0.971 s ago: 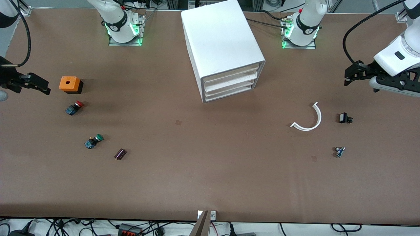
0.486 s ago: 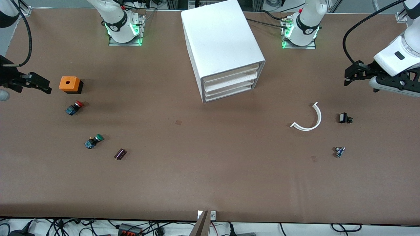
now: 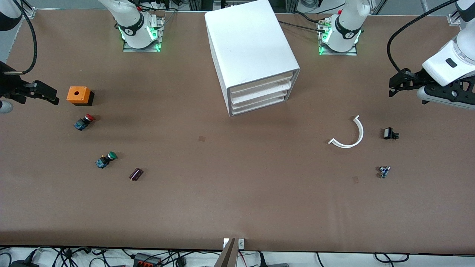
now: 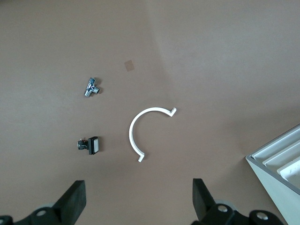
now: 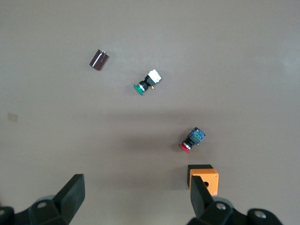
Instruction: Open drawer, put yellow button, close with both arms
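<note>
Two grippers, both holding nothing.

- Left gripper [image 3: 396,83]: hovers over the left arm's end of the brown tabletop [image 3: 237,200]. Its fingers stand wide apart in the left wrist view.
- Right gripper [image 3: 46,92]: hovers over the right arm's end of the tabletop, beside the orange-topped square box with a round hole [image 3: 78,95]. Its fingers are likewise spread.

Below the left gripper:
- white curved plastic strip [image 3: 350,135]
- small black switch [image 3: 388,133]
- tiny metal fitting [image 3: 383,171]

Below the right gripper:
- the orange-topped box
- red-capped push button [image 3: 84,122]
- green-capped push button [image 3: 105,160]
- dark purple cylinder [image 3: 136,174]

White three-drawer cabinet [image 3: 248,52]: stands midway between the arms' bases. All three drawer fronts [image 3: 259,94] sit flush, and none is pulled out.

Yellow button: none shows in any view. The nearest in colour is the orange-topped box.

Progress, as a judgement: the drawers are shut, which is how the task wants them at its end. With the button unseen, the scene fits two stages. Either the button is already inside a drawer that has been closed again, or the drawers have yet to receive it. The pictures do not settle which.

Orientation:
- Cabinet: the long axis runs from the bases' edge toward the front camera, skewed. The drawer fronts face the front camera and turn somewhat toward the left arm's end.
- Orange-topped box: sits flat with its hole pointing up. It is roughly square, so it has no marked long axis.
</note>
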{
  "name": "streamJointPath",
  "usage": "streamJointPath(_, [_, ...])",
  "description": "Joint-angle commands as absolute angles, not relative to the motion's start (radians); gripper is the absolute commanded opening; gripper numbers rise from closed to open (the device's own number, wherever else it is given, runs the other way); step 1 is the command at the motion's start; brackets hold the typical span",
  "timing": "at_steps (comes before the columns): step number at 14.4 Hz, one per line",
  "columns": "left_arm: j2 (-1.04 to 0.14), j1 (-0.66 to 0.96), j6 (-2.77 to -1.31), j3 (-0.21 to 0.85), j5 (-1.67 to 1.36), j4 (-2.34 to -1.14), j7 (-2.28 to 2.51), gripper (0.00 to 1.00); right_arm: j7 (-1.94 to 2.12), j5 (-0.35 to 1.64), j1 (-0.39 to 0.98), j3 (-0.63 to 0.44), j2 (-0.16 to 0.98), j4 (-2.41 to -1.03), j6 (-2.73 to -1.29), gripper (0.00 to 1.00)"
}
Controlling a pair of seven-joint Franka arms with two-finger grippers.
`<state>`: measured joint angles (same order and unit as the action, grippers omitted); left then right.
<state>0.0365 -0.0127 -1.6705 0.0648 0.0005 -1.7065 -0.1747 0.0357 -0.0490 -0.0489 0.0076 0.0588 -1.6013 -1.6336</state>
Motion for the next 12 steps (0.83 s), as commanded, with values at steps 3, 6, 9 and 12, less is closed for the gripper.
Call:
streamJointPath(3, [0.057, -0.012, -1.629, 0.064, -0.015, -1.710, -0.086, 1.00, 0.064, -0.034, -0.055, 0.006, 0.040, -1.623, -1.626, 1.00])
streamJointPath(6, [0.058, -0.011, -1.620, 0.064, -0.015, -1.709, -0.086, 1.00, 0.066, -0.035, -0.052, 0.006, 0.044, -1.623, -1.637, 1.00])
streamJointPath(9, [0.057, -0.011, -1.621, 0.064, -0.015, -1.709, -0.087, 1.00, 0.066, -0.037, -0.049, 0.009, 0.046, -1.623, -1.647, 1.00])
streamJointPath(12, [0.057, -0.011, -1.621, 0.064, -0.015, -1.709, -0.087, 1.00, 0.066, -0.037, -0.049, 0.011, 0.046, -1.623, -1.651, 1.00])
